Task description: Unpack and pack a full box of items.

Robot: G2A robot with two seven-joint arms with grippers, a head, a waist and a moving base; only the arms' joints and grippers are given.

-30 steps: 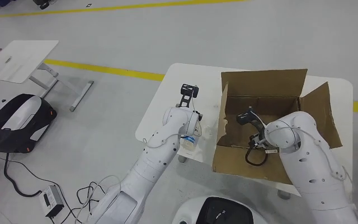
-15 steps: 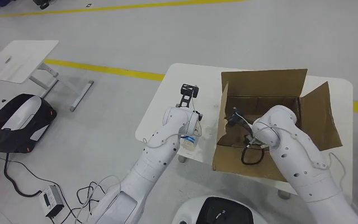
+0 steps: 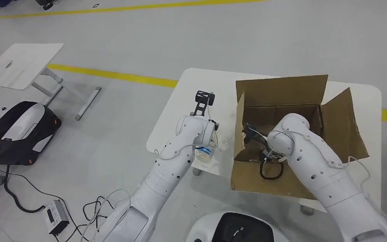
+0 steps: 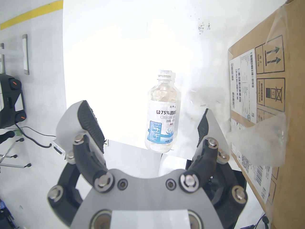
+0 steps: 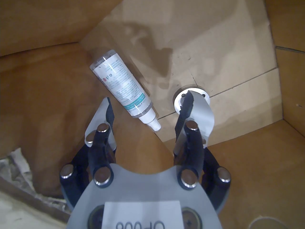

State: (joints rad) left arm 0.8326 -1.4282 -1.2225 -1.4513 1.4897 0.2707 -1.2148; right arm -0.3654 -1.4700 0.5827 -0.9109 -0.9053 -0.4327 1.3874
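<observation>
We found the white table carrying the open cardboard box, its flaps folded outward so an arm could go straight down into it. That suited the unpacking half of the job, which we judged to be under way, since one item lay outside and others lay inside.

The right gripper hung inside the box with its fingers spread wide and nothing between them. We took it to be lined up over the things on the box floor, open enough to close around a slim item.

The left gripper waited over the table just outside the box wall, also wide open and empty. We read this as an arm parked clear of the box mouth so the two arms would not meet.

Beyond its fingers the clear bottle lay on its side on the table, close to the table's near edge and beside the box but not touching it. On its side, it was more likely to roll off.

On the box floor the white tube lay on its side along the fold where floor meets wall, nozzle toward the right gripper. Near it sat a small round metal piece, partly hidden behind one finger; what it was, we could not tell
</observation>
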